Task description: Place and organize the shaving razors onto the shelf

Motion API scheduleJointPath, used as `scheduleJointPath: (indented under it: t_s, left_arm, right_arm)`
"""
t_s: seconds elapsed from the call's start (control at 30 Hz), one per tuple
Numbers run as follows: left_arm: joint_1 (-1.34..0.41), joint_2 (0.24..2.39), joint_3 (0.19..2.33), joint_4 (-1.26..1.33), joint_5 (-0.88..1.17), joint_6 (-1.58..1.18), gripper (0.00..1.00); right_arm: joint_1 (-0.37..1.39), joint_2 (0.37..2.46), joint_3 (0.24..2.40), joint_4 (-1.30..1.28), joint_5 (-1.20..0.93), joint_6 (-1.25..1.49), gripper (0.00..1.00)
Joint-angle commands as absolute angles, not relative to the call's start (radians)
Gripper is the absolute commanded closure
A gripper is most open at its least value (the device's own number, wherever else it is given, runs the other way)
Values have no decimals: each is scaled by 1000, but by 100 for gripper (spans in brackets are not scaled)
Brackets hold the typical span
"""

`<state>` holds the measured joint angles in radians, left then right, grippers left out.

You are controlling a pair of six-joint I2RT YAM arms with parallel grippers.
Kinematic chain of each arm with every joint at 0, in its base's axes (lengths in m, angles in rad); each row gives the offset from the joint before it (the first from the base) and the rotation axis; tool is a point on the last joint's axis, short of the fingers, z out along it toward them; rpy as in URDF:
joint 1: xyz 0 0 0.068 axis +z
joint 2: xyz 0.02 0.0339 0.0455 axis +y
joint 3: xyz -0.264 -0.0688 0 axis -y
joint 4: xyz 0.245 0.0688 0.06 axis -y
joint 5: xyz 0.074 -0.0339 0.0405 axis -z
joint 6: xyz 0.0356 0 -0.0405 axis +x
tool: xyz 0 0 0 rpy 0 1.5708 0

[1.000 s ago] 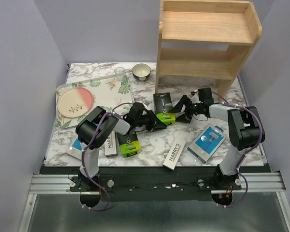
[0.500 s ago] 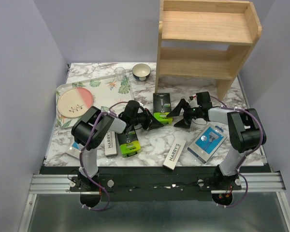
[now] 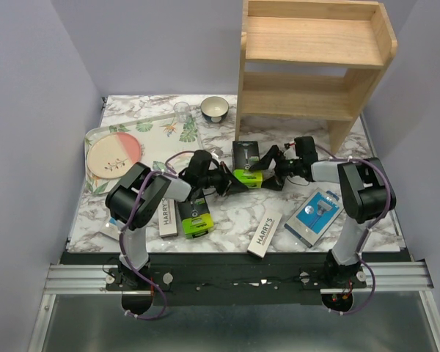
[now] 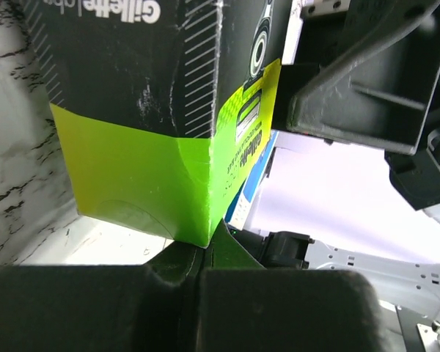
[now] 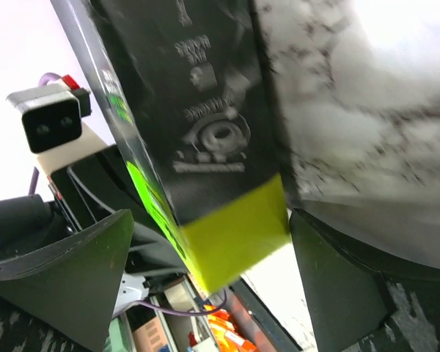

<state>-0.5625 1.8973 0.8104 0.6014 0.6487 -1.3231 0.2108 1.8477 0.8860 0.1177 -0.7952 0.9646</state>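
A black razor box with a lime-green end (image 3: pixel 246 163) lies mid-table between both grippers. My left gripper (image 3: pixel 233 186) is shut, and its tip touches the box's lime corner (image 4: pixel 154 183) from below. My right gripper (image 3: pixel 273 174) is open, and its fingers (image 5: pixel 73 279) straddle the box's lime end (image 5: pixel 235 235) without clamping it. A second black-and-lime box (image 3: pixel 195 218), two white HARRY'S boxes (image 3: pixel 168 218) (image 3: pixel 262 235) and a blue-and-white pack (image 3: pixel 314 214) lie near the front. Another blue pack (image 3: pixel 116 221) is half hidden under the left arm. The wooden shelf (image 3: pixel 315 66) stands at the back right.
A floral tray (image 3: pixel 165 132) with a pink round plate (image 3: pixel 114 155) sits at the back left. A small bowl (image 3: pixel 215 108) and a clear glass (image 3: pixel 181 111) stand beside the shelf's left panel. The shelf's foot (image 3: pixel 340 132) is just behind the right arm.
My right gripper has moved left, and its open fingers now sit around the box's lime end. The left gripper has risen slightly against the box corner.
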Motion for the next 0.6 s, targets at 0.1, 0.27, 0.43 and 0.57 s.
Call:
scheduleJointPath:
  t_s: [0.1,0.27,0.43,0.57]
  left_arm:
    - [-560,1844,876,653,623,-1278,100]
    - [-555,1835,882,634,627,-1252,100]
    - [-529,1775,896,551,731,-1117,59]
    - [-517,1640,894,384,831,-892,51]
  right_arm:
    - [258,1893,957,213,-876,1052,7]
    - [258,1823,905,183,-862,988,32]
    - [253,1704,873,129,-861,849,49]
    - [229,1579,891,10,-920,706,53]
